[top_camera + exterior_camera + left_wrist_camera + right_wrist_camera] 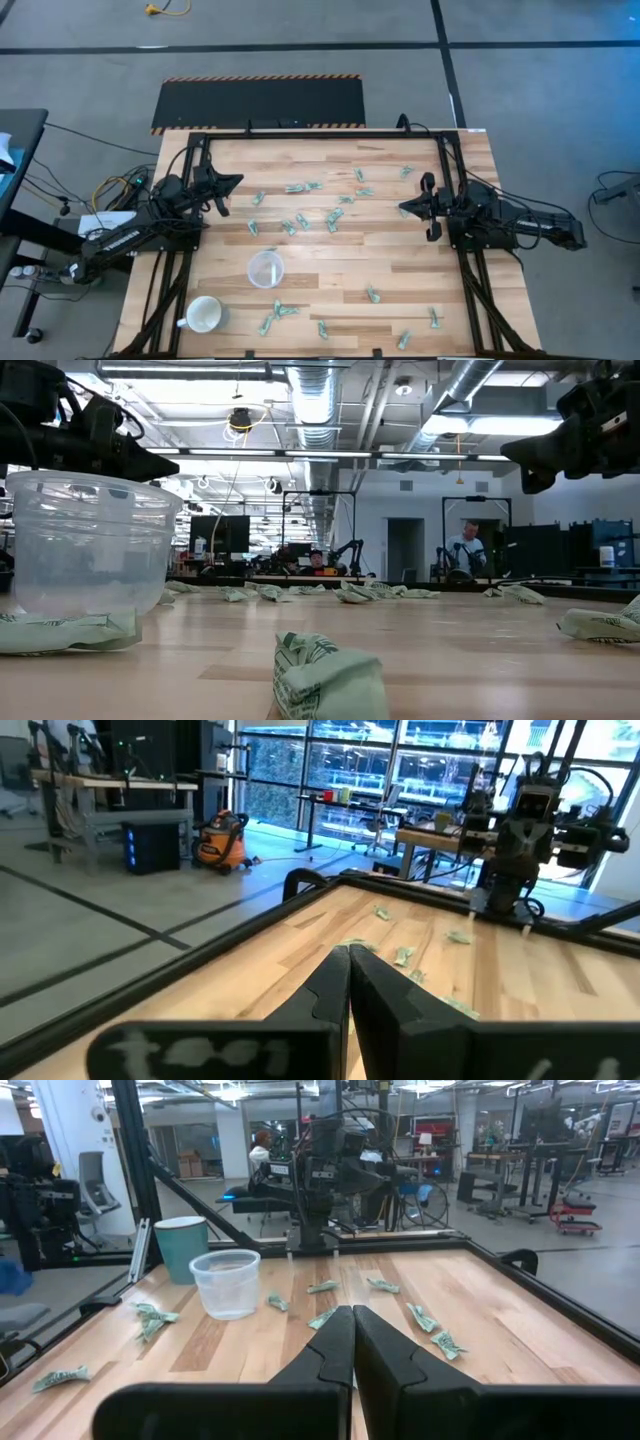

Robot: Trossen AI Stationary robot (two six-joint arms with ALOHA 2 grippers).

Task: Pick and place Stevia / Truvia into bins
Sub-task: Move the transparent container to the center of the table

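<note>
Hovering at opposite table edges, your left gripper (234, 181) and right gripper (405, 208) (both empty) sit pinched closed, sachets (302, 187) scattered around the clear cup (265, 269).

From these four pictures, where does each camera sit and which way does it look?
High: above, looking straight down on the table, both arms at its sides.
Low: at tabletop height, looking across the sachets into the room; arms overhead.
Left wrist: past the shut left gripper toward the right arm.
Right wrist: past the shut right gripper toward the left arm.
Shared: the clear cup shows in high, low and right wrist.
</note>
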